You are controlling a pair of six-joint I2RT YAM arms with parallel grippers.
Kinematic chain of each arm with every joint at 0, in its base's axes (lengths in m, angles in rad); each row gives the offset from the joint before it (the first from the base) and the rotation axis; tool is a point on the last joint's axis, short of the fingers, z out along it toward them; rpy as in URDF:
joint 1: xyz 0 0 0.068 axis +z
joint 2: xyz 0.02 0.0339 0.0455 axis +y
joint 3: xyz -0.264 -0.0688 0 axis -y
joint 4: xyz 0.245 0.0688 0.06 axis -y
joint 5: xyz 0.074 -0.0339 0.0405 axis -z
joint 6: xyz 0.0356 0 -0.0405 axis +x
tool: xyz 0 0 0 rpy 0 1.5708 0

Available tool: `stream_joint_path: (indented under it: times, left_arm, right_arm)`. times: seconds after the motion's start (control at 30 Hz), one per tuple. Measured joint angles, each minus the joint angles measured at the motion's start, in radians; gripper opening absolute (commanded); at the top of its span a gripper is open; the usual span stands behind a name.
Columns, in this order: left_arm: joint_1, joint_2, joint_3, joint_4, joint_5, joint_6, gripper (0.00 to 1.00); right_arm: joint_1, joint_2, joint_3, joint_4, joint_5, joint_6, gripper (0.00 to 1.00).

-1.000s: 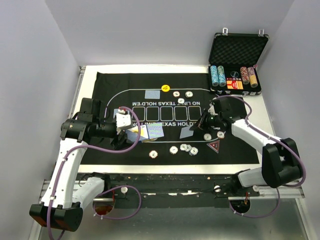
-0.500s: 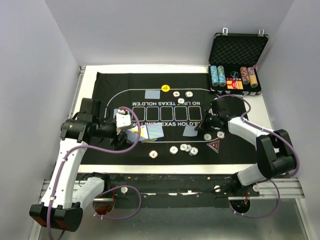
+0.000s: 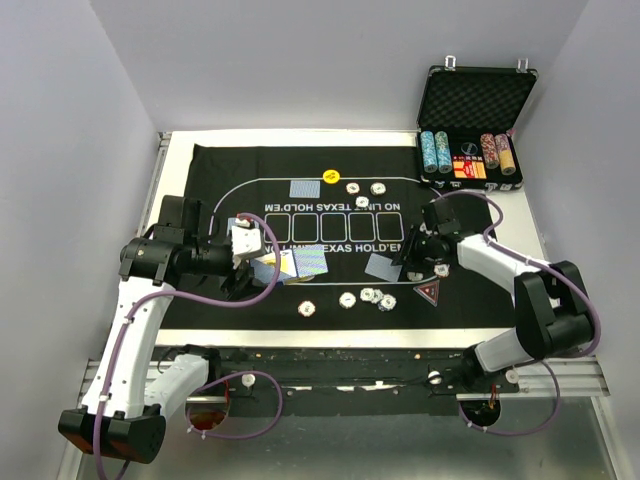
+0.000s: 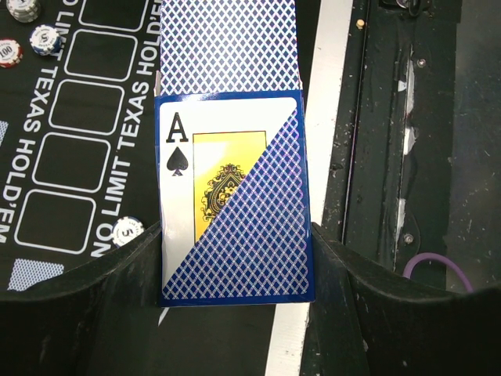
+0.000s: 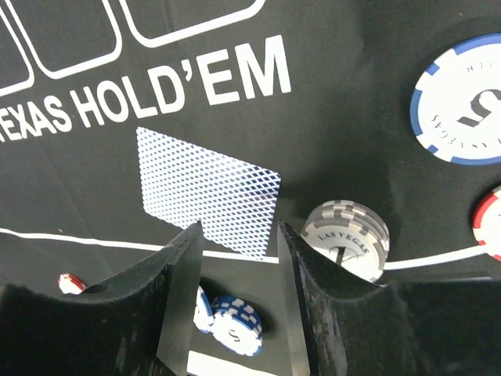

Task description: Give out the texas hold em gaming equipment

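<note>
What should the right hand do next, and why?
Probably lift clear and reach toward the left hand and its pack of cards. The right hand is open, a card lies flat on the mat just ahead of its fingers, and the left hand is shut on that pack.

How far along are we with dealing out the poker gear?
Done: far chips, yellow button and far card are placed; near chips and red marker too. In hand: left gripper grips the card box; right gripper is open behind a laid card. Left: chip stacks sit in the case.
</note>
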Motion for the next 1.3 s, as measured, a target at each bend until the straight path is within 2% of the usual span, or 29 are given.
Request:
stream_joint_path:
  times: [0.1, 0.3, 0.37, 0.47, 0.57, 0.67, 0.77, 0.9, 1.2, 1.3]
  left_arm:
    - [0.000, 0.000, 0.009, 0.000, 0.000, 0.000, 0.19]
    - [0.000, 0.005, 0.009, 0.000, 0.001, 0.000, 0.19]
    - [0.000, 0.005, 0.009, 0.000, 0.001, 0.000, 0.19]
    - [0.000, 0.005, 0.009, 0.000, 0.001, 0.000, 0.19]
    - [0.000, 0.005, 0.009, 0.001, 0.001, 0.000, 0.19]
    - [0.000, 0.005, 0.009, 0.002, 0.001, 0.000, 0.20]
    - [0.000, 0.005, 0.009, 0.002, 0.001, -0.001, 0.20]
    - [0.000, 0.005, 0.008, 0.004, 0.001, -0.002, 0.19]
    - [0.000, 0.005, 0.008, 0.010, 0.001, -0.004, 0.19]
    - [0.000, 0.005, 0.008, 0.010, 0.001, -0.005, 0.20]
  right_arm:
    - [0.000, -0.018, 0.010, -0.040, 0.009, -0.007, 0.62]
    - [0.000, -0.098, 0.074, -0.117, 0.029, -0.013, 0.65]
    - [0.000, -0.140, 0.094, -0.133, 0.027, -0.005, 0.72]
    - [0.000, -0.203, 0.142, -0.151, -0.013, 0.018, 0.91]
    - [0.012, -0.231, 0.235, -0.163, -0.096, 0.047, 1.00]
    - [0.063, -0.232, 0.332, -0.157, -0.142, 0.071, 1.00]
    - [0.211, -0.232, 0.391, -0.135, -0.188, 0.104, 1.00]
    - [0.333, -0.232, 0.401, -0.092, -0.246, 0.152, 1.00]
    - [0.520, -0.161, 0.422, -0.069, -0.236, 0.188, 1.00]
    - [0.559, -0.135, 0.422, -0.059, -0.233, 0.198, 0.94]
